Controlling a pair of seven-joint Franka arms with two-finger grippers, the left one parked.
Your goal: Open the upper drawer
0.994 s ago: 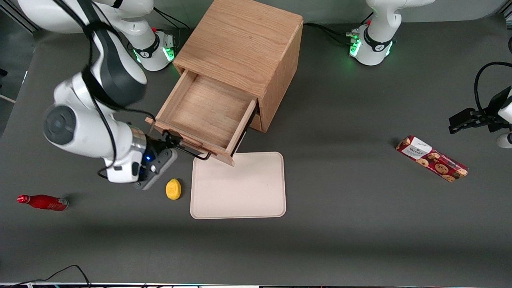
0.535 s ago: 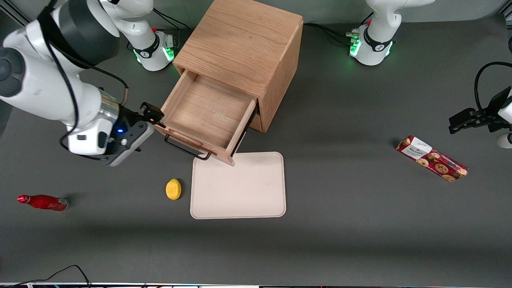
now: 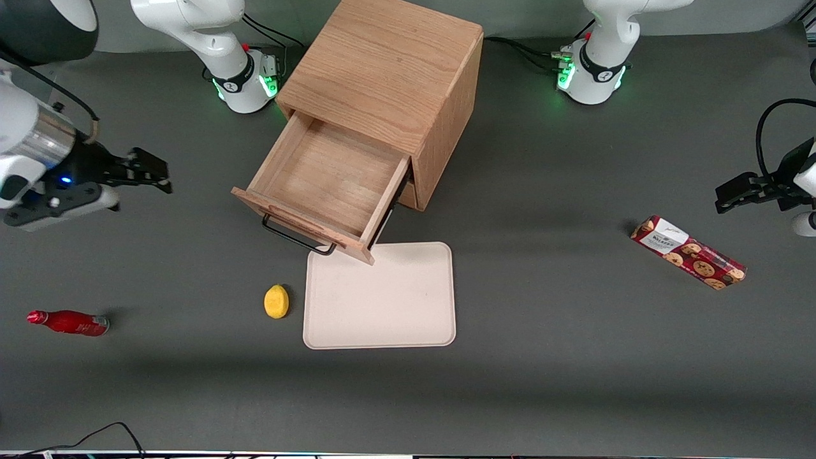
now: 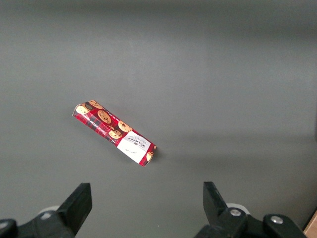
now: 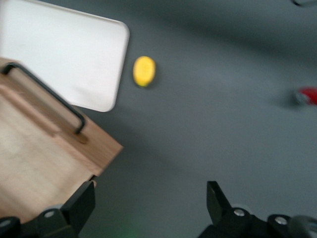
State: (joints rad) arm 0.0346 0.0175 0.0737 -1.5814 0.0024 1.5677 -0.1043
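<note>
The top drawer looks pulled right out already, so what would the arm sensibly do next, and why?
Probably just keep clear and pull back to rest. The upper drawer is pulled far out of the cabinet, its inside bare. The gripper hangs above the table toward the working arm's end, jaws open, holding nothing, clear of the handle.

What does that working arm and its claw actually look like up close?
The right arm has glossy white shells, a dark joint cap, a silver metal wrist ring and thin black cables. Its gripper, hovering above the table beside the upper drawer, is black with two fingers and a blue light.
</note>
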